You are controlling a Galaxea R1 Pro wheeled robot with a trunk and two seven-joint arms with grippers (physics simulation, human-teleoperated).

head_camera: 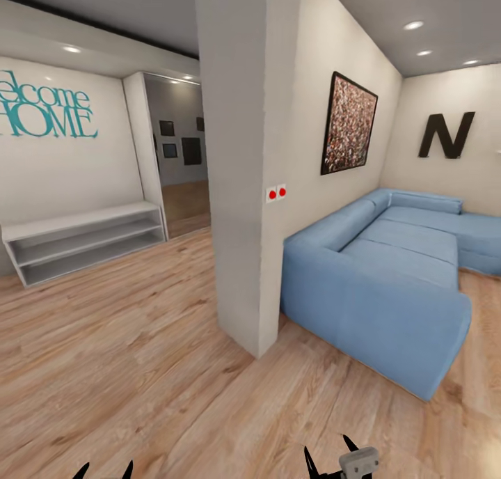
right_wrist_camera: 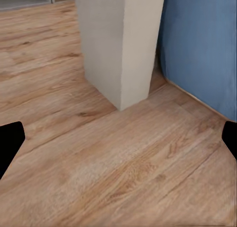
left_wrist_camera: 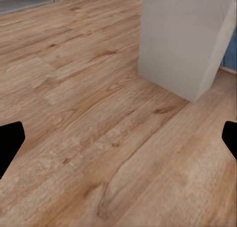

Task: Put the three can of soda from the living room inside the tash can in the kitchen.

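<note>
The soda cans and the trash can are out of view. I face the living room's edge, where a blue sofa (head_camera: 390,277) stands to the right of a white wall end (head_camera: 243,186). My left gripper (head_camera: 104,470) and right gripper (head_camera: 332,457) poke up at the bottom of the head view, both open and holding nothing. In the left wrist view the black fingertips (left_wrist_camera: 10,143) sit far apart over bare wood floor (left_wrist_camera: 98,138). The right wrist view has its fingertips (right_wrist_camera: 10,143) just as wide, with the wall end (right_wrist_camera: 121,44) and the sofa (right_wrist_camera: 202,44) ahead.
A low white shelf unit (head_camera: 83,239) stands along the left wall under teal lettering. A tall mirrored panel stands just to the right of it. The wall end carries red switches (head_camera: 276,193). Wood floor (head_camera: 125,367) spreads in front and to the left.
</note>
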